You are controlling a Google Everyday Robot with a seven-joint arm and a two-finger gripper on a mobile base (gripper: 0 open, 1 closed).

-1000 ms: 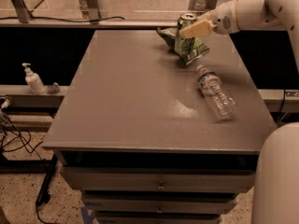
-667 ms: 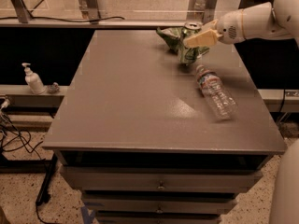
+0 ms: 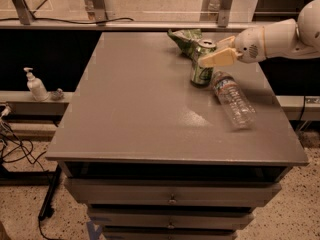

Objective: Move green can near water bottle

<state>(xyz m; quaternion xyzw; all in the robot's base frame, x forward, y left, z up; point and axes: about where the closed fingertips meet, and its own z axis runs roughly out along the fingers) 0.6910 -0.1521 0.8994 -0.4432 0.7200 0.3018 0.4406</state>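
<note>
Single camera: high, front of table (image 3: 140, 109), looking down across top, mid-range; gripper (image 3: 212, 51) upper right.

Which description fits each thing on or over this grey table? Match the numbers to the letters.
Things:
1. green can
2. water bottle
3. chip bag
4. gripper

Descriptions:
A. lying on its side on the table
B. at the table's far edge, behind the can
C. standing upright, just left of the bottle
D. at the can's upper part, reaching in from the right

Pairs: 1-C, 2-A, 3-B, 4-D
</note>
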